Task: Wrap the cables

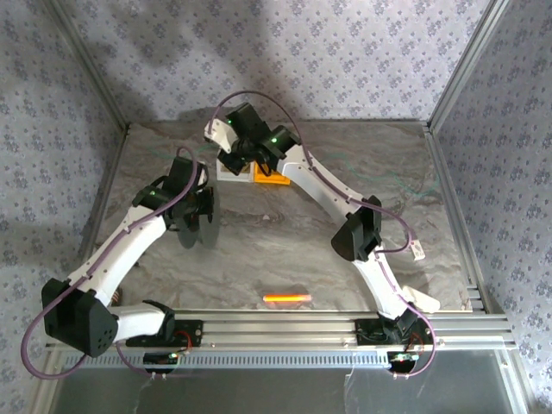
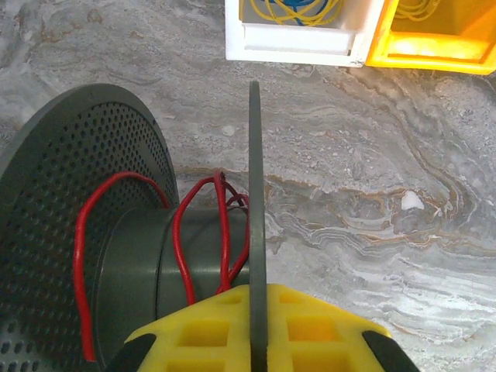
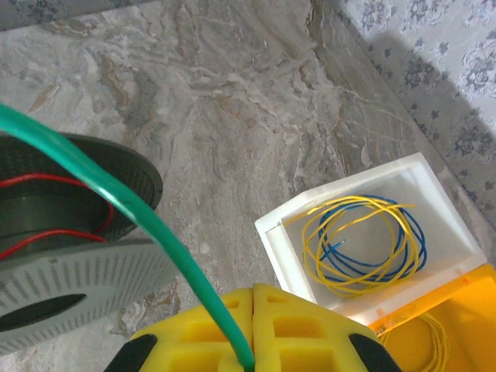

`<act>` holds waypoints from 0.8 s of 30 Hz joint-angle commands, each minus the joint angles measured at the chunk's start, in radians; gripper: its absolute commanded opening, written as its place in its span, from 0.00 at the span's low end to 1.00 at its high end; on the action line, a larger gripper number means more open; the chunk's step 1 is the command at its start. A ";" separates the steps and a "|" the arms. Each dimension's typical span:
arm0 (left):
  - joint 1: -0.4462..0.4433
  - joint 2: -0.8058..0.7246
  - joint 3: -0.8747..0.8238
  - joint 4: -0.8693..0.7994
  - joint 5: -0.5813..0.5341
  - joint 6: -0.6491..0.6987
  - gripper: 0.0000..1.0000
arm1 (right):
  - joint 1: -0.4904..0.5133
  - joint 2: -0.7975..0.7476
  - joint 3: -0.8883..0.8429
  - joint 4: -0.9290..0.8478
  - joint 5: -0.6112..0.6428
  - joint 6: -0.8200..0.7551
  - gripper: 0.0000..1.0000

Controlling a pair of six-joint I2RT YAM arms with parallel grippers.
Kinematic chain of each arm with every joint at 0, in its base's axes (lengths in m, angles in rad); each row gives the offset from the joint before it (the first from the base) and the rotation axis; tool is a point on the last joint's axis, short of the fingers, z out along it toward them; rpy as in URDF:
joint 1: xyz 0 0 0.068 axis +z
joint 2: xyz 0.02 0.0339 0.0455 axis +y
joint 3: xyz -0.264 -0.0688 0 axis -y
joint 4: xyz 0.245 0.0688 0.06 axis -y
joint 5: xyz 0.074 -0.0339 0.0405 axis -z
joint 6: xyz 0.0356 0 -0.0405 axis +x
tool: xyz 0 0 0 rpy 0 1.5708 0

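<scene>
Right wrist view has the right tool (image 3: 253,310) with its yellow fingers pressed together. They pinch the green wire (image 3: 143,211), which comes out from between them and runs in a smooth line up and to the left, crossing in front of the black spool (image 3: 77,271) and leaving at the frame's left edge. Red wire (image 2: 77,263) is wound in loose loops round the spool's core, between two perforated flanges. To the right of the spool stands a white bin (image 3: 283,260) holding coiled yellow wire loops (image 3: 350,206) and a blue wire (image 3: 415,232). An orange-yellow bin (image 3: 465,310) touches its side and holds more yellow wire. In the left wrist view, the left tool (image 2: 257,310) has one yellow finger on each side of a thin flange seen edge-on. No gap shows against that flange, so the tool grips the spool by it. Whether the spool rests on the worktop (image 1: 285,233) cannot be told. From the top external view both arms reach toward the far middle of the grey marbled worktop: the right tool hangs over the two bins and the left tool is just near and left of it. A bright orange strip (image 1: 286,297) lies near the near edge, between the two arm bases.
</scene>
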 commanded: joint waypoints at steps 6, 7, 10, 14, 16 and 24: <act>-0.001 -0.017 0.057 -0.078 -0.013 0.031 0.34 | -0.034 0.004 0.022 -0.032 -0.033 -0.024 0.00; -0.001 -0.021 0.066 -0.084 -0.014 0.034 0.35 | -0.036 0.002 0.018 -0.034 -0.034 -0.025 0.00; -0.001 -0.033 0.107 -0.116 -0.019 0.045 0.42 | -0.044 -0.014 -0.009 -0.029 -0.039 -0.035 0.00; 0.000 -0.061 0.175 -0.169 -0.039 0.069 0.56 | -0.059 -0.037 -0.062 -0.021 -0.074 -0.080 0.00; 0.003 -0.079 0.217 -0.201 -0.053 0.086 0.62 | -0.069 -0.048 -0.088 -0.025 -0.129 -0.145 0.00; 0.139 -0.205 0.314 -0.320 -0.050 0.147 0.67 | -0.101 -0.153 -0.297 0.116 -0.217 -0.356 0.00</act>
